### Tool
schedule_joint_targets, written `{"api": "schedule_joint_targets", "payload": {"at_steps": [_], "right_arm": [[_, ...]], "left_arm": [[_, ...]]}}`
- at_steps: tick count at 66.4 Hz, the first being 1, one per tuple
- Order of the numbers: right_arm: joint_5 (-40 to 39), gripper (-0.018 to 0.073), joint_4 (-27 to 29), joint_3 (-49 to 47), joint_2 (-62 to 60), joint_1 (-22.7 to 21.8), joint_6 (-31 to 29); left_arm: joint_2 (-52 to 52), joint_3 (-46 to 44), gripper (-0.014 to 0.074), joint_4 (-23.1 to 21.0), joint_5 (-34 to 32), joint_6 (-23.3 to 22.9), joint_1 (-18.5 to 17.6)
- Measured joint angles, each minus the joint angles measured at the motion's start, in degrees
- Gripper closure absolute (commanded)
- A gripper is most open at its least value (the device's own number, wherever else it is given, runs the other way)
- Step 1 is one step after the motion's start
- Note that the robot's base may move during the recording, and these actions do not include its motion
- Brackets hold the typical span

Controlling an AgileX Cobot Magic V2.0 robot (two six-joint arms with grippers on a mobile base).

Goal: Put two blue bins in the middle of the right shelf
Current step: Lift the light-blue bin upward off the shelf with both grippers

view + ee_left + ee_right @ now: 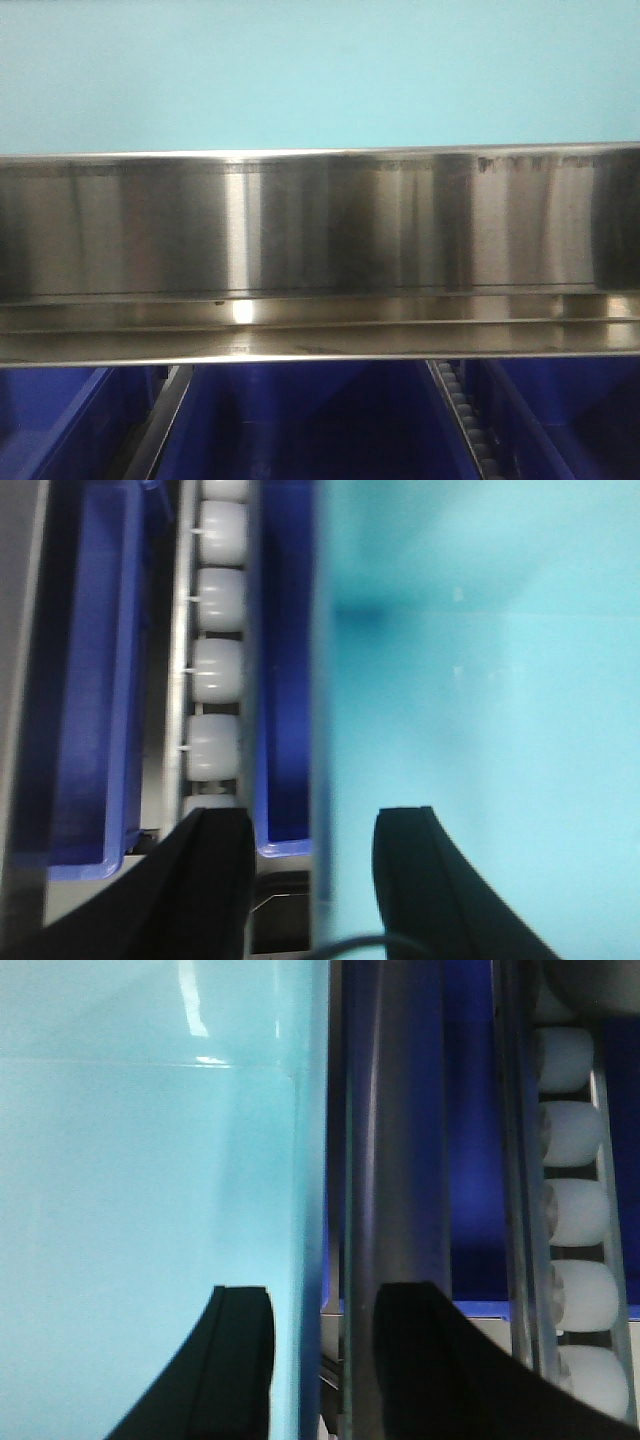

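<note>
Finds dark blue plastic bins (300, 420) on white roller tracks (215, 670) beneath brushed steel shelf band (320, 230). Straddles pale turquoise plastic wall (480, 680) with left gripper (315, 820) and right gripper (325, 1295) alike, black fingers (200, 880) spread apart, clamping nothing.

- Middle bin (310, 425): deep blue plastic, open-topped and upright, straight in front of me, just under the steel shelf (320, 230) lip.
- Right bin (570, 415): same blue, just beside it, with a roller track (462, 415) between them.
- Left bin (50, 420): same blue; I see only part of it.
</note>
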Motion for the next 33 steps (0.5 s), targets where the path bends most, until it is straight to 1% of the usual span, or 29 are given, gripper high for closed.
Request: {"api": "schedule_joint_targets", "payload": {"at_steps": [7, 14, 33], "right_arm": [[0.0, 0.0396, 0.0, 0.1, 0.0, 0.0, 0.1], [0.0, 0.0396, 0.0, 0.1, 0.1, 0.0, 0.4], [-0.1, 0.0396, 0.0, 2.1, 0.1, 0.0, 0.9]], "left_arm": [[0.6, 0.0, 0.0382, 0.0, -0.1, 0.0, -1.3], [2.0, 0.0, 0.0382, 1.6, -0.1, -0.5, -2.3], [3.0, 0.1, 0.0382, 5.1, 0.6, -2.3, -2.4]]}}
